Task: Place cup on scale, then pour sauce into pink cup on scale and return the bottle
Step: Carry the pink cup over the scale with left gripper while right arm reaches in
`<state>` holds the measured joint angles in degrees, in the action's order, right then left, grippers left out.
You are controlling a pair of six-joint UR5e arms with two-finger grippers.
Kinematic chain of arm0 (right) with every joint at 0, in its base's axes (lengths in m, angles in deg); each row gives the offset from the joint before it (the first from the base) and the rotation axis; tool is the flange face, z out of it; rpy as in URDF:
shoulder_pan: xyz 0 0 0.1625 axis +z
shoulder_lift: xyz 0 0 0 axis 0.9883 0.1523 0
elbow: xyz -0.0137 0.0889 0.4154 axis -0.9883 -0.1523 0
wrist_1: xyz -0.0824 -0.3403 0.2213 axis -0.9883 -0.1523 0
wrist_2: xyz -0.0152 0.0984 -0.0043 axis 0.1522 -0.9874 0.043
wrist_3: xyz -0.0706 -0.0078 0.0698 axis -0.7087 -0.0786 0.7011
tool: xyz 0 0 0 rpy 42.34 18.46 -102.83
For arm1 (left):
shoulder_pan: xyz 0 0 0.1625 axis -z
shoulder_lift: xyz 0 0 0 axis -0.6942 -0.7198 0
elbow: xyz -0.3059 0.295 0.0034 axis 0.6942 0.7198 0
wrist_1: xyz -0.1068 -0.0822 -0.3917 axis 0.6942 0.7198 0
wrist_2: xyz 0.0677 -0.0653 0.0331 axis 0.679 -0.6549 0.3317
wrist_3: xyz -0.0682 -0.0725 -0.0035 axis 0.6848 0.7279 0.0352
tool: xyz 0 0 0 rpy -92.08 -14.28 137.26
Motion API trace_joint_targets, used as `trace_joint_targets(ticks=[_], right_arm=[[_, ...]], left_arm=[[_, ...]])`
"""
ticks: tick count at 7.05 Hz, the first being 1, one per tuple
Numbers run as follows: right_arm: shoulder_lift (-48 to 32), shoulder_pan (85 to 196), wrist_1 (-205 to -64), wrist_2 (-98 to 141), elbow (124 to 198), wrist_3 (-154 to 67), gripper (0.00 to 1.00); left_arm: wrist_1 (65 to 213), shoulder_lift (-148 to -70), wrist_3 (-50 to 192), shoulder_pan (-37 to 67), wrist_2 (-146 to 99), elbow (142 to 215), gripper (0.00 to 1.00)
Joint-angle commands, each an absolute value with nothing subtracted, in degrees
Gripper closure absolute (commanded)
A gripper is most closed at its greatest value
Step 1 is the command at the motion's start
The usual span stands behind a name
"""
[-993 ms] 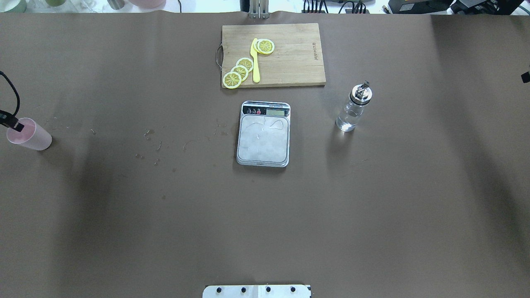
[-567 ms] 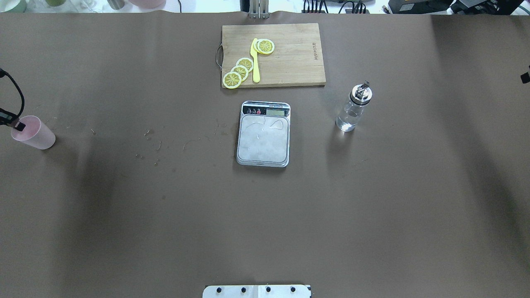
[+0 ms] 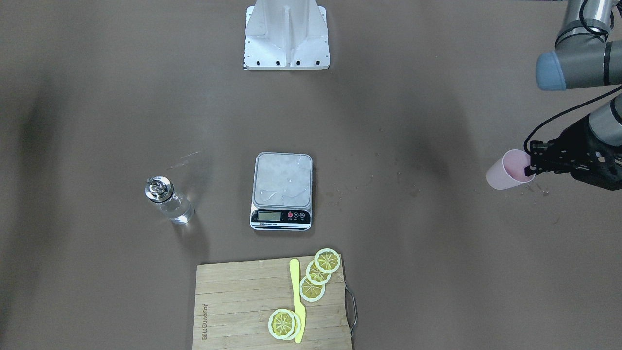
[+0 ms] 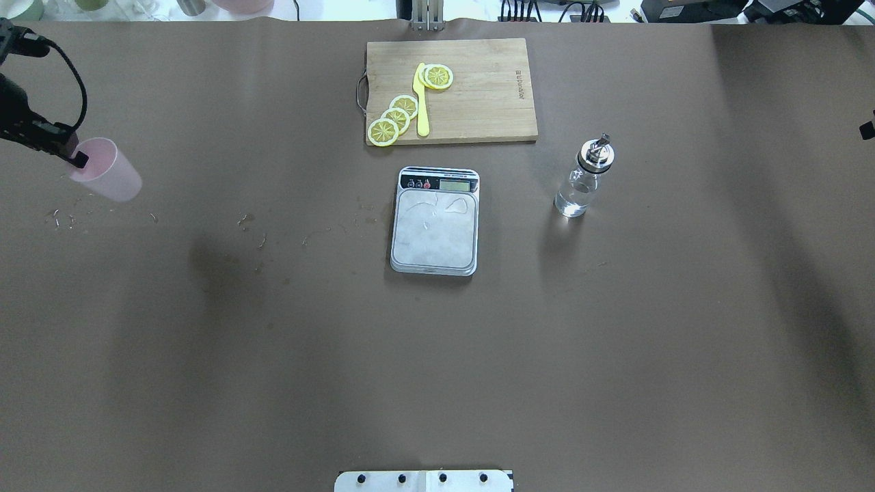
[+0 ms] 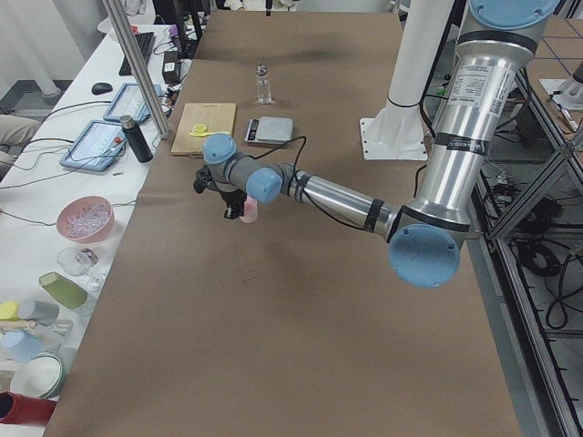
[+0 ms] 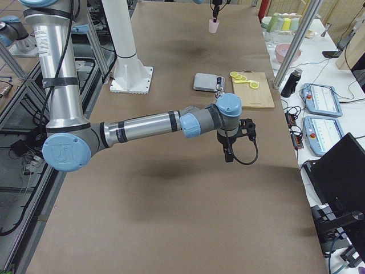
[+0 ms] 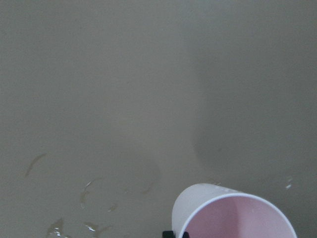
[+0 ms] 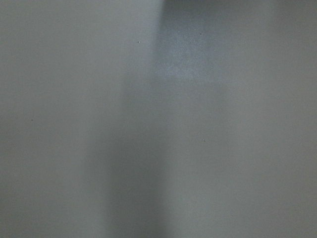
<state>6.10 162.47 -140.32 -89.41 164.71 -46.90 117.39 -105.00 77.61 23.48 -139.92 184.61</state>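
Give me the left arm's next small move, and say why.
Probably carry the cup sideways toward the scale, until it hangs over the platform. The left gripper grips its rim with the jaws closed. The cup seems lifted off the table, far out on the robot's left, and the platform has no cup on it.

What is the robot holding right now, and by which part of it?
The left gripper holds the pink cup by its rim, pinching the wall at the mouth. Nothing shows in the right gripper.
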Motion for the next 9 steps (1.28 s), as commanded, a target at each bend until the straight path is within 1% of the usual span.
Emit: trace_joint_targets(ticks=[1,4,5,7,9], right_arm=[[6.16,161.93,-140.20,-89.46,164.63,-46.90,0.00],[6.16,161.31,-140.11,-89.38,164.72,-46.99,0.00],[6.42,160.70,-136.72,-89.55,164.81,-47.08,0.00],[10.88,156.50,-122.87,-89.20,164.55,-47.52,0.00],[11.00,153.59,-116.05,-89.64,164.28,-47.87,0.01]], left_arm=[[111.74,-112.10,90.71,17.78,-138.56,189.08,1.00],[111.74,-121.15,108.05,5.65,-131.11,189.52,1.00],[111.82,-123.62,112.35,2.56,-129.51,189.26,1.00],[111.65,-127.32,117.13,-1.93,-125.30,188.03,1.00],[111.74,-132.84,120.04,-3.00,-125.10,182.87,1.00]])
